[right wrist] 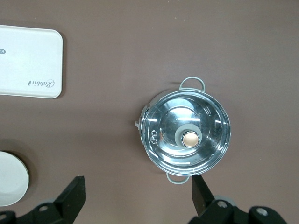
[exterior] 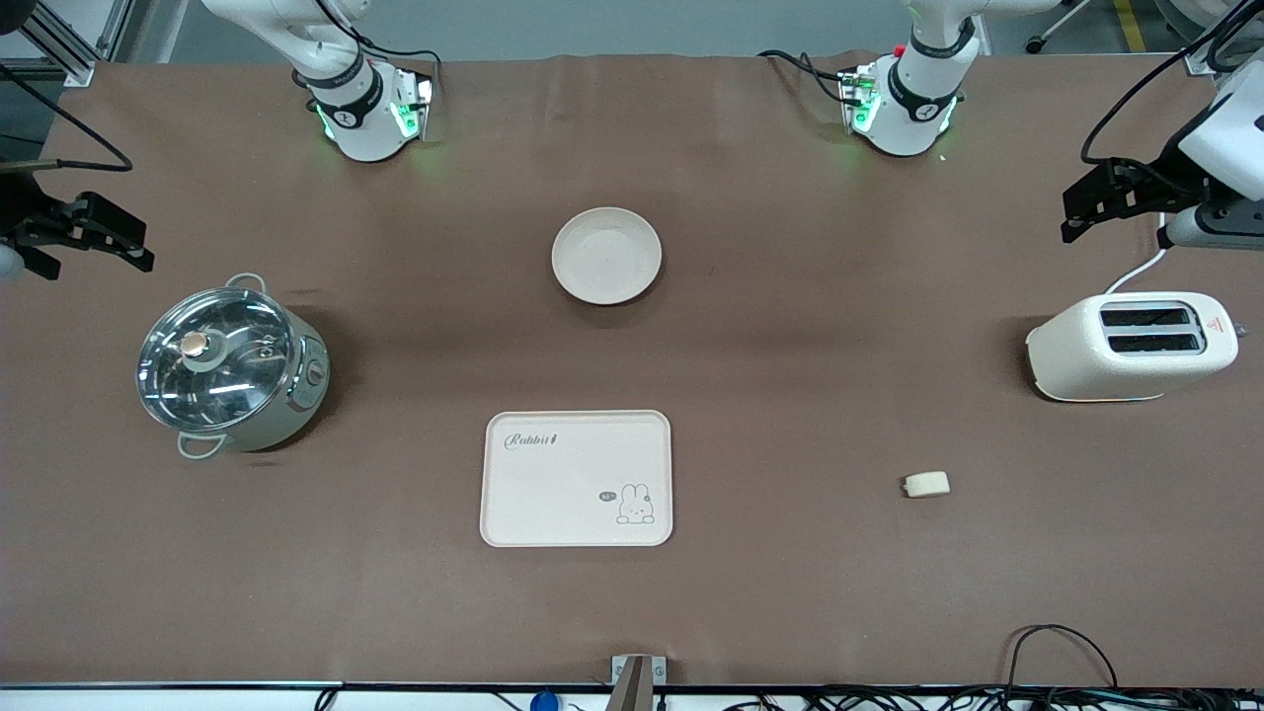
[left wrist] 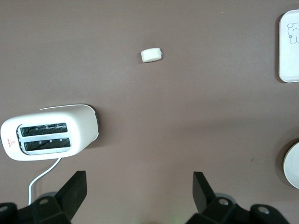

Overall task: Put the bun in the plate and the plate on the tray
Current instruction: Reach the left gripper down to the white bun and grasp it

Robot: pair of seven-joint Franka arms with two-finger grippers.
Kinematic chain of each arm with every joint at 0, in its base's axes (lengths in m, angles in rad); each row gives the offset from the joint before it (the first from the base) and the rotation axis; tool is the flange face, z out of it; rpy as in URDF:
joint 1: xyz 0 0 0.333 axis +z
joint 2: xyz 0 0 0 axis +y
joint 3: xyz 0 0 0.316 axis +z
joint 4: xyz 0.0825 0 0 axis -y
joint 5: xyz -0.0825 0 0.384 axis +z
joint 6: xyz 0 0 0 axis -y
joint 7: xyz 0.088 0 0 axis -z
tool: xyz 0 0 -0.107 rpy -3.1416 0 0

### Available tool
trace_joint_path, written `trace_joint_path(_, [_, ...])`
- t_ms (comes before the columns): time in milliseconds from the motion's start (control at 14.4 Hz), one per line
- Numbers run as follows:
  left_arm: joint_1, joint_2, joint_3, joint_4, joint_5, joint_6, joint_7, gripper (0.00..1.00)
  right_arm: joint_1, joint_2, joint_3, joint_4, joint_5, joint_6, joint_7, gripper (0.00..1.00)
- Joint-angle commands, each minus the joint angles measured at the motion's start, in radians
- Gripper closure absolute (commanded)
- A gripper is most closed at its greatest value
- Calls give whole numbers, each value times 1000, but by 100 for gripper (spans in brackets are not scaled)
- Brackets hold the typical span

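The bun [exterior: 927,484] lies on the brown table toward the left arm's end, nearer the front camera than the toaster; it also shows in the left wrist view [left wrist: 152,55]. The empty plate [exterior: 606,255] sits mid-table near the arm bases. The tray [exterior: 577,478] lies nearer the front camera than the plate, with nothing on it. My left gripper [exterior: 1068,213] is open and empty, up above the table near the toaster [left wrist: 139,191]. My right gripper [exterior: 146,247] is open and empty, up above the table near the pot [right wrist: 139,193].
A white toaster [exterior: 1131,346] with a white cord stands at the left arm's end. A steel pot with a glass lid [exterior: 229,365] stands at the right arm's end. Cables run along the table edge nearest the front camera.
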Motion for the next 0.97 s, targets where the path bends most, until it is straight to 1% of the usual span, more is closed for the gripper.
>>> trace_joint_path(0, [0,25,0,25,1,-5,-7,0,-3,-13,-5,-3,12,3,-53,0])
trace_joint_path(139, [9,27,0,28,1,-5,-4,0,-4,-13,-5,-3,14,8,-56,0])
trace_joint_path(208, [11,45,1,50,-1,-3,-2,0,-6,-13,-7,-3,12,8,-59,0])
trace_joint_path(416, [15,207,10,214,1,-3,1,0,1,-13,-5,-5,14,2,-58,0])
trace_joint_path(485, [18,250,10,233,1,-1,-4,0,1,-13,-5,-5,14,-3,-58,0])
trace_joint_path(554, [20,281,10,230,2,18,-8,0,1,-13,-5,-9,14,-3,-58,0])
trace_joint_path(762, [33,396,12,194,5,252,-7,0,-4,-13,-7,-5,14,8,-58,0])
trace_joint_path(901, [41,473,12,173,5,365,-7,0,-3,-13,-5,-3,15,6,-58,0])
